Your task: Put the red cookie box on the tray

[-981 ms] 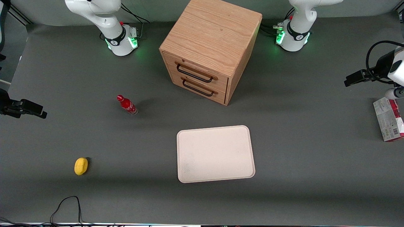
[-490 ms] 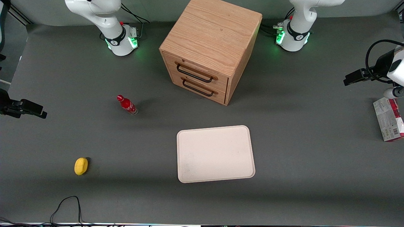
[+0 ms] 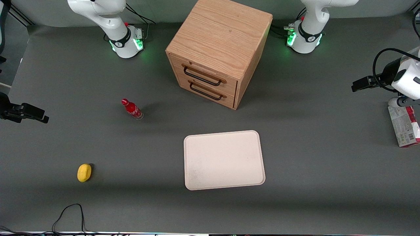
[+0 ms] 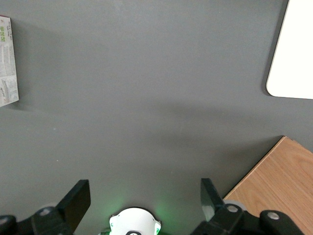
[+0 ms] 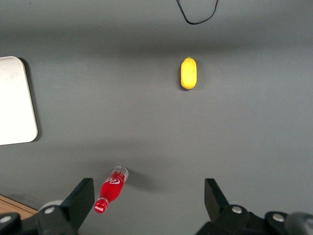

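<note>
While above the red cookie box (image 3: pixel 404 126), gripper (image 4: pixel 144 198), fingers (image 4: pixel 76 198) spread.

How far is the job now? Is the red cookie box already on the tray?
Not yet; nothing looks done. The red cookie box stands on edge on the table at the working arm's end, well apart from the tray, which holds nothing. In hand: the gripper is open and holds nothing, up above the table near the box. Left: grasp the box, carry it over and set it on the tray.
</note>
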Controlling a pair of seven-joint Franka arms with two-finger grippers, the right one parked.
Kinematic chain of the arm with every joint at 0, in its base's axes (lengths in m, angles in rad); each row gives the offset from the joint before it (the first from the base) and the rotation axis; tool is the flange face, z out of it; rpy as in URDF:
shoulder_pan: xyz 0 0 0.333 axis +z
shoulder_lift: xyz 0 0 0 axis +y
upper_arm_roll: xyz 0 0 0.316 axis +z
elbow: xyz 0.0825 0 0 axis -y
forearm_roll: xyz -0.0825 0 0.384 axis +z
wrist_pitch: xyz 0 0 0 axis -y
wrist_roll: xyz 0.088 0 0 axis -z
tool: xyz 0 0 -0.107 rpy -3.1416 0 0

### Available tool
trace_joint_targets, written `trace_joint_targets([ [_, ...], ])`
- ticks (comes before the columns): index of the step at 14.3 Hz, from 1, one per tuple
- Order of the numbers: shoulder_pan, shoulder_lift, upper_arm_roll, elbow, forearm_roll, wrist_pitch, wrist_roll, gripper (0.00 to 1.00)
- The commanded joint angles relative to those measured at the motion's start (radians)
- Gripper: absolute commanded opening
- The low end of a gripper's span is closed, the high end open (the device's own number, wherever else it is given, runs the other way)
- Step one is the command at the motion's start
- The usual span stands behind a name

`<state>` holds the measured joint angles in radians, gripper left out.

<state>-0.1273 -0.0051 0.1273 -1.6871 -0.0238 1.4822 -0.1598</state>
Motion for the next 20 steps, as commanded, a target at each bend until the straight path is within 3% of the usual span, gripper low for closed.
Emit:
trace_joint_targets([
  [1,-0.008,0.03,0.011,0.055,0.012,-0.023,0.012,1.0],
  [8,0.097,0.227,0.021,0.285,0.025,-0.088,0.155,1.0],
  [12,0.213,0.361,0.026,0.457,0.016,-0.151,0.316,1.0],
  [20,0.392,0.524,0.026,0.555,0.015,-0.067,0.602,1.0],
])
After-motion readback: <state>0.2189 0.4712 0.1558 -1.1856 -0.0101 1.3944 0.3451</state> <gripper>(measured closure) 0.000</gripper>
